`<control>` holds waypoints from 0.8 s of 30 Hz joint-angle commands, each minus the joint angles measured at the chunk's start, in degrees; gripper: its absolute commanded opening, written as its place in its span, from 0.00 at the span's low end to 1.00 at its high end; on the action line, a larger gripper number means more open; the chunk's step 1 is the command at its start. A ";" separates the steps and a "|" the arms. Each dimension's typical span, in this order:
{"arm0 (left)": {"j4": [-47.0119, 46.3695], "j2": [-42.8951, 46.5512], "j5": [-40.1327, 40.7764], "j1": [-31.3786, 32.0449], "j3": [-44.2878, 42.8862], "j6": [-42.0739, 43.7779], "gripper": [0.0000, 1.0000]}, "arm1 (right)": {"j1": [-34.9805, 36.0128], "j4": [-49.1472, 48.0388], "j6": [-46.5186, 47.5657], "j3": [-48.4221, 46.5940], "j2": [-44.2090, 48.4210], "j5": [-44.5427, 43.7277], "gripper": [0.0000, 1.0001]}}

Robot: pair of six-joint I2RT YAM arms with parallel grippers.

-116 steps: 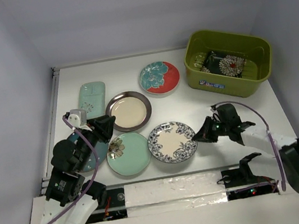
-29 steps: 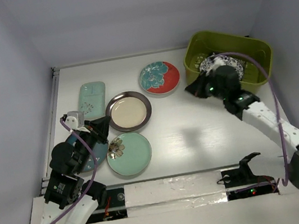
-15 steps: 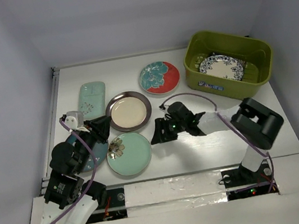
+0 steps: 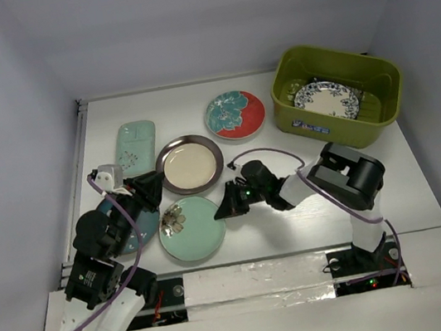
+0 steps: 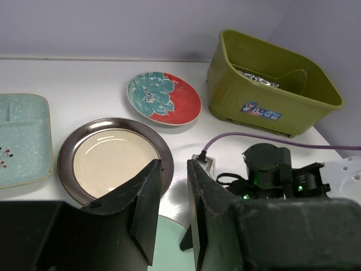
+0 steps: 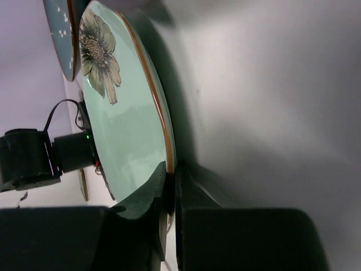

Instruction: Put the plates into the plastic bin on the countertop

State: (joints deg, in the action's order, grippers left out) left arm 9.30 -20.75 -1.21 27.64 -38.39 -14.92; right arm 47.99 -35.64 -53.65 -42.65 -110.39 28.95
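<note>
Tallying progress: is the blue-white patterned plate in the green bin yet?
In. The blue-white patterned round plate lies inside the walls of the olive-green rectangular plastic bin.

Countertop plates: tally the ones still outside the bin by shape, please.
Round: 4 (red-teal floral, brown-rimmed cream, mint round, dark teal)
Rectangular: 1 (pale mint)
Total: 5

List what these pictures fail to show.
- Dark teal plate: mostly under the left arm, top view.
- Bin label: text too small, left wrist view.
- Under the blue-white plate in the plastic bin: hidden, top view.
- Right gripper: hold on the mint plate unclear, own fingers cover the rim, right wrist view.
</note>
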 commanded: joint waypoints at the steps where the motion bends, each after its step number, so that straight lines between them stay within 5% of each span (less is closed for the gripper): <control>1: -1.83 0.89 0.16 0.22 -2.30 -0.02 0.22 | 0.35 0.20 1.61 4.32 4.29 -1.17 0.01; 7: -2.00 1.07 -0.02 0.22 -2.30 -0.02 0.22 | 0.35 22.86 7.84 4.96 26.77 -9.77 0.00; 12: -2.18 0.98 -0.19 0.22 -2.30 -0.02 0.23 | -8.68 33.96 9.70 -1.01 46.45 -17.16 0.00; 17: -1.92 0.63 -0.72 0.22 -2.21 -0.02 0.23 | -26.34 38.79 11.90 -11.64 51.06 -25.31 0.00; 24: -1.48 2.12 -0.11 0.22 -2.13 -0.20 0.23 | -49.79 37.83 9.18 -20.97 42.64 -27.02 0.00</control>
State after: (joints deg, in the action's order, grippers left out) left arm 9.45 -19.99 -1.37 27.64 -38.39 -14.92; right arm 4.21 5.78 -42.35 -60.29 -64.86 3.18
